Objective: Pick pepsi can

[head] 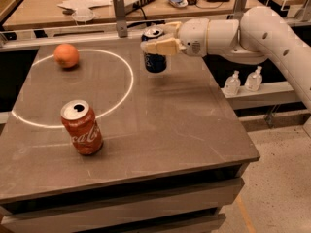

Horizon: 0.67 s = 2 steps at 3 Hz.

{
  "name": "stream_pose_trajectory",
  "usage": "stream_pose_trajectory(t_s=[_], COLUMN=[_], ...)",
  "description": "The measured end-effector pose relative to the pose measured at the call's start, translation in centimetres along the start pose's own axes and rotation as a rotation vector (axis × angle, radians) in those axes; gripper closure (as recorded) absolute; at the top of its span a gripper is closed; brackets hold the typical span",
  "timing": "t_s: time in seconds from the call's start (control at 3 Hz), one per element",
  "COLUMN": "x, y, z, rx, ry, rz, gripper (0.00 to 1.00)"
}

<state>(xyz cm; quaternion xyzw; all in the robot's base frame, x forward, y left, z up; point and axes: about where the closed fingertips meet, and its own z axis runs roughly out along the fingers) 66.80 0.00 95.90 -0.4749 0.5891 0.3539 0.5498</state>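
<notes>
Sideways, gripper (149, 39) fingers (163, 46) clasp the cylindrical pepsi can (155, 63).

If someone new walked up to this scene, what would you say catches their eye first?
Probably the big white arm reaching in from the right, its gripper clamped on the dark blue pepsi can near the far edge of the table. Next, the red Coca-Cola can standing upright at front left, and the orange at far left by the white circle.
</notes>
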Motion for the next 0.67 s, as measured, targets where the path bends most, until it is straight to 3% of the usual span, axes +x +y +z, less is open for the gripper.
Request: stream_pose_trajectory(t_s=[0.33,0.67], x=[-5.44,-6.23], y=[0.41,0.15], z=[-0.05,-0.32], rx=[-0.027,-0.021], ry=[-0.084,-0.095], rz=[-0.042,-0.051], gripper=[1.0,1.0])
